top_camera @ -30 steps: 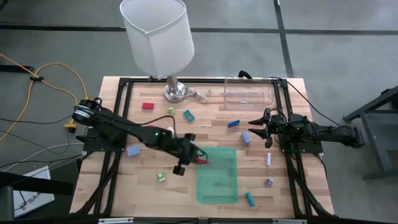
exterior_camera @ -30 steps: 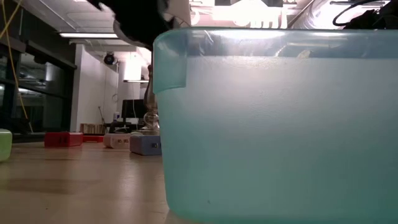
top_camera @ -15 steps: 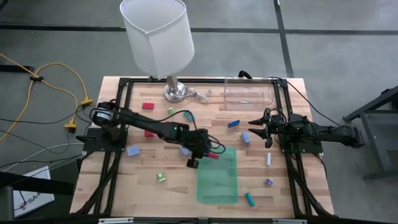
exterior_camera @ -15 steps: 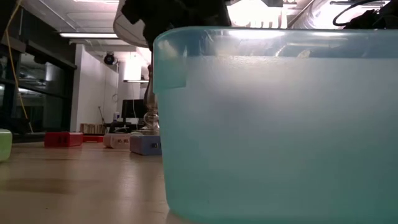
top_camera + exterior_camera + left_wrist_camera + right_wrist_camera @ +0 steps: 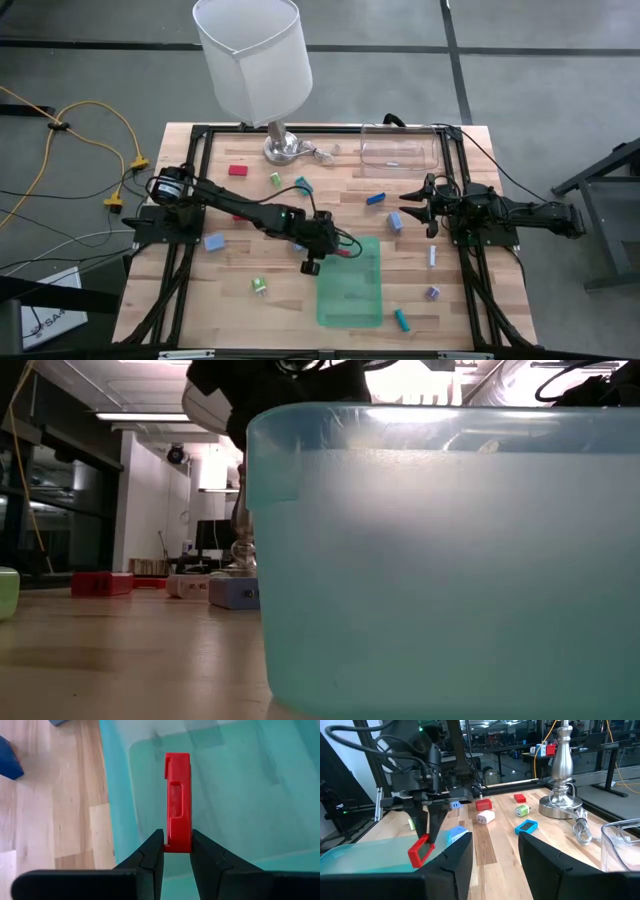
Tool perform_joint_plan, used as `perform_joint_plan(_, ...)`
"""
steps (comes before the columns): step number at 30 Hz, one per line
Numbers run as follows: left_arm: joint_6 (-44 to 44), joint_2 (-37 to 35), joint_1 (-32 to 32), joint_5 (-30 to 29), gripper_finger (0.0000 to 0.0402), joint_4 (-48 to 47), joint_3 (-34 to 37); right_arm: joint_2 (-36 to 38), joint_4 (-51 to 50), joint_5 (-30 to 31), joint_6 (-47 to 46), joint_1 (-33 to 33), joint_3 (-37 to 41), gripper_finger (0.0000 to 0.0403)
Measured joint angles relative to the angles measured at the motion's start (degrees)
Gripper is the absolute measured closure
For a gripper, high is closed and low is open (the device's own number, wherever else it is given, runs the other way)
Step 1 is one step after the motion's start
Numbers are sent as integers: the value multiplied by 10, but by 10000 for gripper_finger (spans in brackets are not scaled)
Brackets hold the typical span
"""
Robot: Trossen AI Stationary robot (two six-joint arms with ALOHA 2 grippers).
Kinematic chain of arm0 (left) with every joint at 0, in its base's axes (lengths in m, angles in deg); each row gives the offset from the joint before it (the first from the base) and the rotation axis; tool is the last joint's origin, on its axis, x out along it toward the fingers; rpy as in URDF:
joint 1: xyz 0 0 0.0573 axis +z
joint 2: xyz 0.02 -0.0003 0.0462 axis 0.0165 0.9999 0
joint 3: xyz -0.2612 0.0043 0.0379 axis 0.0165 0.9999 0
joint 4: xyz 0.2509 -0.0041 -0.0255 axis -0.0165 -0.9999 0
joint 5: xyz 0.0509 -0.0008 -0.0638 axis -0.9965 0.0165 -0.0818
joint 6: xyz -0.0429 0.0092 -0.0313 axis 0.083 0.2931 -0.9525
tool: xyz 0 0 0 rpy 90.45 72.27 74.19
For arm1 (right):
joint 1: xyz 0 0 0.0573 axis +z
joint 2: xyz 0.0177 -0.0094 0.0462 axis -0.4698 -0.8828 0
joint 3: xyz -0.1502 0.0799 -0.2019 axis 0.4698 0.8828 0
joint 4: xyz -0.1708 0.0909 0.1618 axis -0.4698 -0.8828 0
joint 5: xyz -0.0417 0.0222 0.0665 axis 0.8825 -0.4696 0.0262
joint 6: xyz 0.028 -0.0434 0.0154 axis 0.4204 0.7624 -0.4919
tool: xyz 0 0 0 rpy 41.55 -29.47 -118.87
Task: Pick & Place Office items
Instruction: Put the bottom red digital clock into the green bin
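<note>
Holding: left gripper (image 5: 177, 851) clamps a red rectangular plastic clip (image 5: 178, 800) above the green translucent tray (image 5: 350, 290).
Waiting: right gripper (image 5: 408, 205), fingers parted, holding nothing, at table's right side.

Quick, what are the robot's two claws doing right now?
Left gripper: closed on a red clip, over the green tray.
Right gripper: holding nothing, parked at the table's right side; jaws partly apart.
</note>
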Motion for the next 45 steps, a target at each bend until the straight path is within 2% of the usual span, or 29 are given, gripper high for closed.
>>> perform_joint_plan(7,-20,5,-7,-20,331,-14,0,0,0,0,0,0,0,256)
perform_joint_plan(12,-20,6,8,6,331,-36,-14,0,0,0,0,0,0,256)
perform_joint_plan(18,1,6,10,11,331,-71,-44,0,0,0,0,0,0,256)
perform_joint_plan(23,0,54,9,28,331,-138,-111,0,0,0,0,0,0,256)
perform_joint_plan(28,10,94,9,46,331,-159,-156,0,0,0,0,0,0,256)
perform_joint_plan(37,-12,95,9,-16,329,-152,-156,0,0,0,0,0,0,256)
perform_joint_plan(45,-47,103,9,-31,326,-151,-157,0,0,0,0,0,0,256)
